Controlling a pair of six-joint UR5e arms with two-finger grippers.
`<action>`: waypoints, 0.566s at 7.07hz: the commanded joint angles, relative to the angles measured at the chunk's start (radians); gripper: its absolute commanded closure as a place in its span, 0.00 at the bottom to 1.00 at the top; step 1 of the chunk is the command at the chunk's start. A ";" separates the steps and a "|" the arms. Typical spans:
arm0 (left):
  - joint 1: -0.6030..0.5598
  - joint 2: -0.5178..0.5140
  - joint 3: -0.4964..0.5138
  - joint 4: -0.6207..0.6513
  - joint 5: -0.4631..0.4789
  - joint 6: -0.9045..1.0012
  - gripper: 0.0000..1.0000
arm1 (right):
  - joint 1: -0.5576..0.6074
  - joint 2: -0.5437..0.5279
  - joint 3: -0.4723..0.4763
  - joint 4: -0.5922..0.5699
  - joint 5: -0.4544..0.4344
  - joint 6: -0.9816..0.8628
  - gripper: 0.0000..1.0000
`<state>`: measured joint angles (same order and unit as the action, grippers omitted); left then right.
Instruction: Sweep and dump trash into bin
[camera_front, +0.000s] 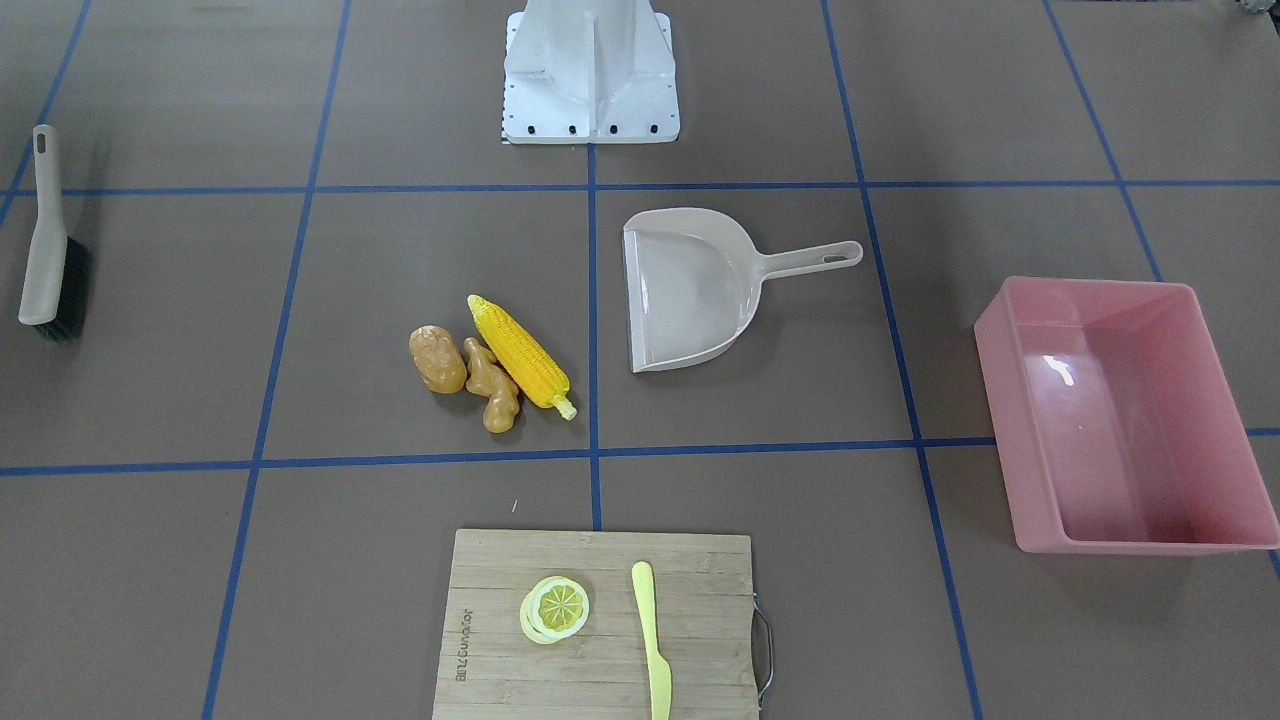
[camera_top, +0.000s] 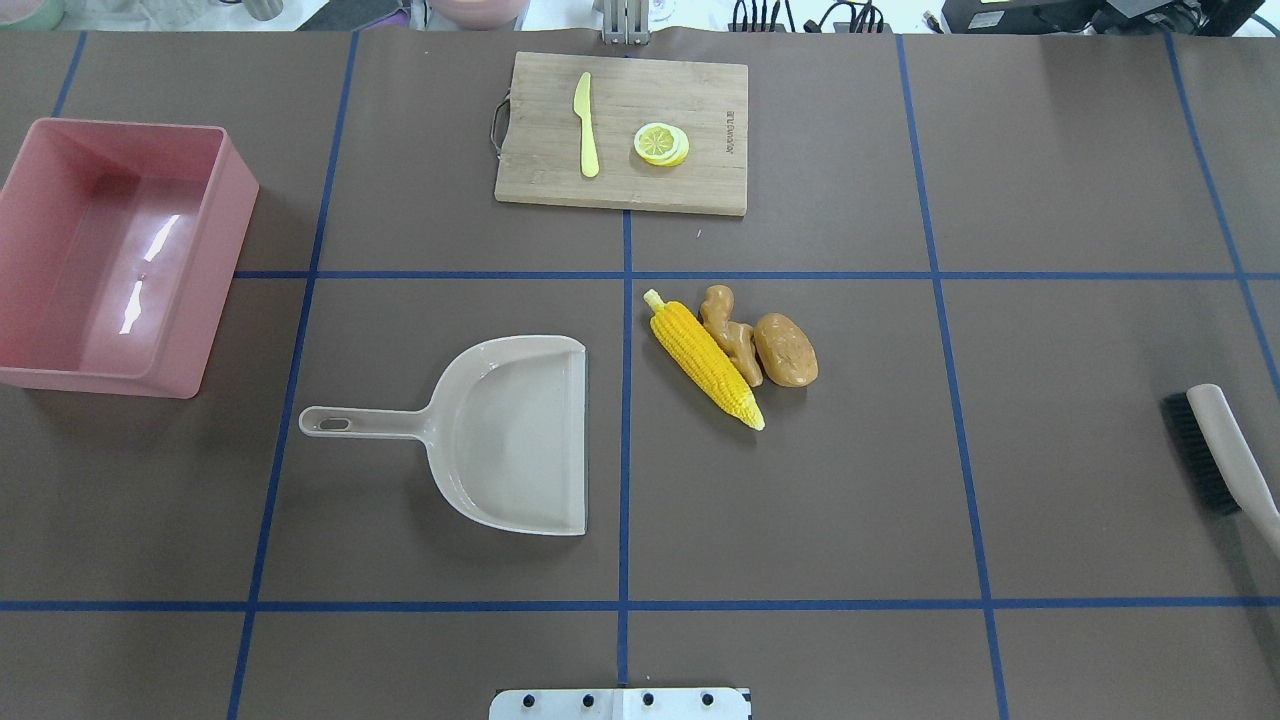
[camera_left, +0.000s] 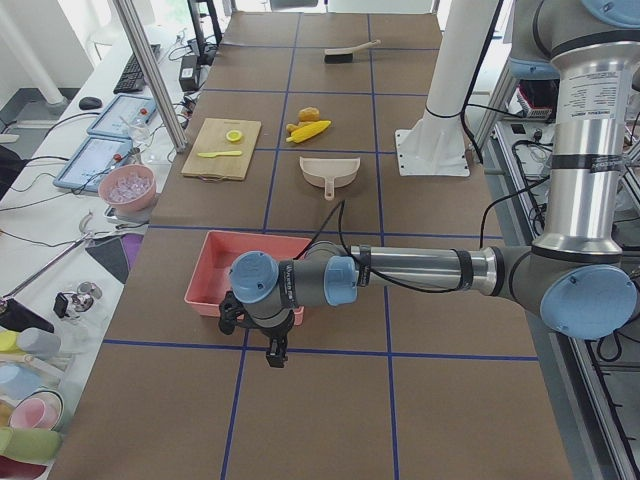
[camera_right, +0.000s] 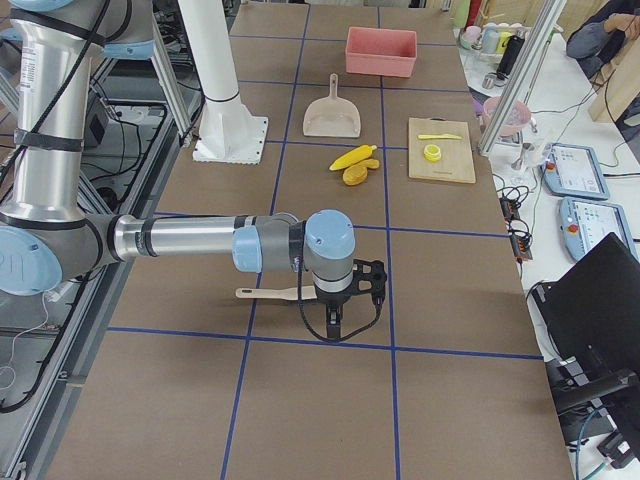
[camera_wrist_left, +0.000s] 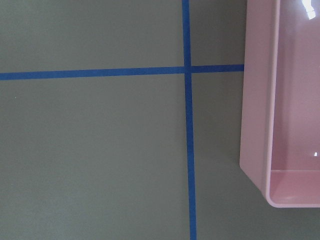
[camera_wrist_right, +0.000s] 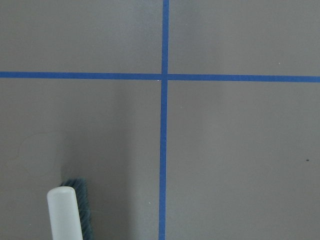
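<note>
Trash clustered mid-table, bin at the robot's left end, both arms parked at the table ends.

Corn cob (camera_top: 703, 352) lies on a diagonal: pointed tip toward the robot and its right, pale stub end toward the cutting board (camera_top: 690, 185). Ginger root (camera_top: 730, 330) lies along the corn on the same diagonal, touching it. Potato (camera_top: 785, 350) sits against the ginger on the robot's right. Dustpan (camera_top: 520, 440) is just left of the trash, mouth facing it, handle pointing toward the robot's left. Pink bin (camera_top: 210, 270) is upright, open side up, long axis running away from the robot, well apart from the trash. Brush (camera_top: 1215, 450) lies at the far right. Lemon slice (camera_top: 661, 143) and knife (camera_top: 587, 125) are on the board. Left gripper (camera_left: 274, 355) hangs fingers-down just beside the bin and right gripper (camera_right: 333, 328) hangs by the brush. Cannot tell whether either is clenched or released.
</note>
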<state>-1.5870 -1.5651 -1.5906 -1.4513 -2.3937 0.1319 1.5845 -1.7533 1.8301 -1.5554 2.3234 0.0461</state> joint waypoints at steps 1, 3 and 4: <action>-0.005 0.002 0.000 0.000 0.002 0.000 0.01 | 0.000 -0.006 0.001 0.005 0.004 -0.006 0.00; -0.010 0.002 -0.002 0.000 0.002 0.000 0.01 | 0.000 -0.029 -0.002 0.011 0.010 -0.006 0.00; -0.010 0.002 -0.002 0.000 0.004 0.000 0.01 | 0.000 -0.047 -0.014 0.011 0.017 -0.005 0.00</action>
<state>-1.5960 -1.5632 -1.5917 -1.4512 -2.3912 0.1319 1.5846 -1.7801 1.8268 -1.5467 2.3326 0.0401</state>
